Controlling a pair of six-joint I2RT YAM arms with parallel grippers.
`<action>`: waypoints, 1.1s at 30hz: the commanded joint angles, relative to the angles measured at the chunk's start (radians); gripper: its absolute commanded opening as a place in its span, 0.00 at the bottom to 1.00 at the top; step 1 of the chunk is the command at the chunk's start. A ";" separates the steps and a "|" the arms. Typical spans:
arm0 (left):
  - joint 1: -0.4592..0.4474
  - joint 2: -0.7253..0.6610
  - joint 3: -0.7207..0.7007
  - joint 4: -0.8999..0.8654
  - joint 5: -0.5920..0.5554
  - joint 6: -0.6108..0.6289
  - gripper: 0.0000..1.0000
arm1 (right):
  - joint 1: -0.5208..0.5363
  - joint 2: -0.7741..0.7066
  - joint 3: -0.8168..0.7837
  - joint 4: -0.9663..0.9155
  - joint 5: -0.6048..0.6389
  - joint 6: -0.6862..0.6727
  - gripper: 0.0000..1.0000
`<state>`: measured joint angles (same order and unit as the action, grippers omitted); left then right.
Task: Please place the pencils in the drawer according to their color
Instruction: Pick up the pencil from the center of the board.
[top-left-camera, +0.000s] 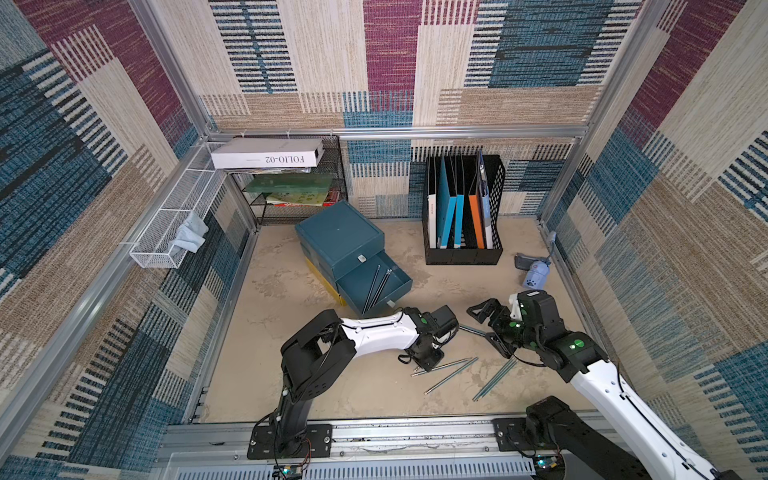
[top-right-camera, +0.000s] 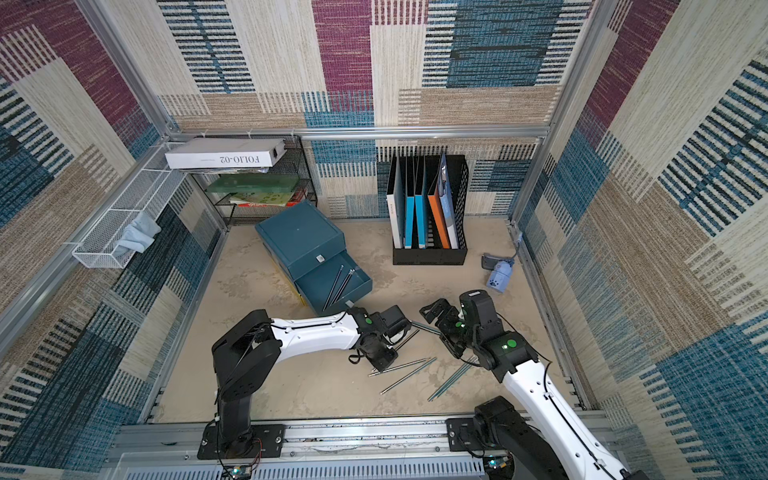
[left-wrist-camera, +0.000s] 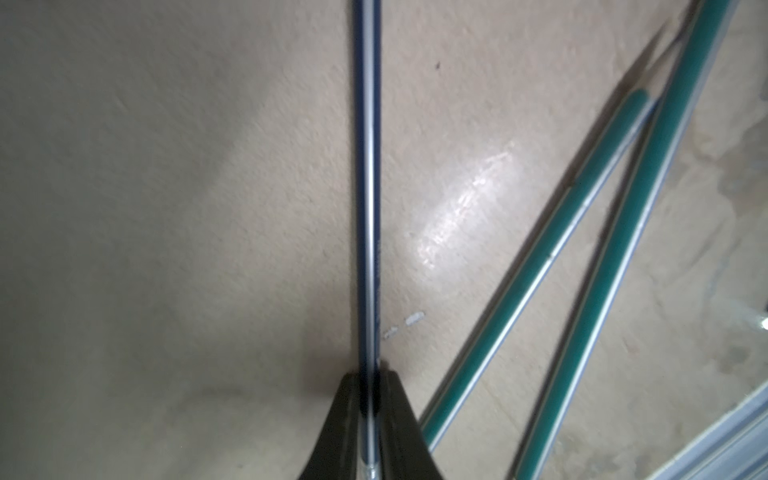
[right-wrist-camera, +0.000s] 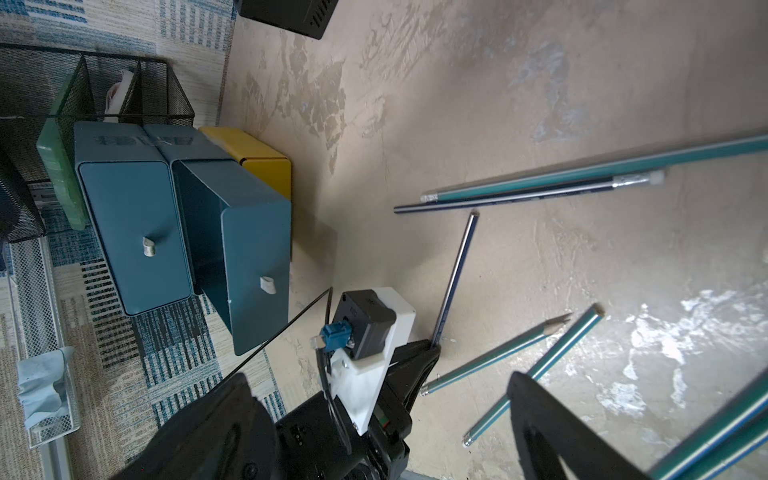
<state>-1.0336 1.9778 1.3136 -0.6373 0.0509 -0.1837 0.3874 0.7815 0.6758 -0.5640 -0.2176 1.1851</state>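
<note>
Fingers (left-wrist-camera: 347, 399) of the left gripper (left-wrist-camera: 369, 376) press tight on a dark pencil (left-wrist-camera: 368, 166), 1 finger on each side. They hold it close to its end. The long rest of it sticks straight out past the fingertips. It is still lying on the table (left-wrist-camera: 166, 208). 2 teal pencils (left-wrist-camera: 540, 257) lie on the table beside these fingers, near but not touching.

The right gripper (top-left-camera: 482, 326) has its fingers spread wide and holds nothing. The far end of the dark pencil points toward the gap between them. More teal pencils (top-left-camera: 494, 378) lie just beside them.

The open drawer (top-left-camera: 401, 286) is behind the left fingers, back past the wrist. 3 dark pencils (top-left-camera: 376, 284) already lie in it, so I think this dark pencil belongs there too.

A pencil like this is light, thin, stiff and smooth. It should be easy to lift, but held by its end it may swing or slip. A hold nearer the middle would be steadier. The far end is blunt, with no sharp tip to snap.

The white box (top-left-camera: 266, 156) far beyond the fingers says "FOLIO-02", upside down. Tiny print on the dark pencil is too blurry to read.
</note>
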 joint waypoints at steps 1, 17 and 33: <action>0.003 0.026 -0.017 -0.039 -0.065 0.000 0.09 | 0.001 -0.009 -0.006 0.014 0.001 -0.002 0.99; 0.004 -0.016 0.058 -0.103 -0.095 0.039 0.00 | -0.004 -0.024 -0.022 0.019 -0.001 0.004 0.99; 0.025 -0.159 0.157 -0.168 -0.109 0.036 0.00 | -0.009 -0.034 -0.036 0.030 -0.002 0.013 0.99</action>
<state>-1.0222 1.8378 1.4509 -0.7795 -0.0372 -0.1455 0.3786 0.7513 0.6411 -0.5491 -0.2214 1.1938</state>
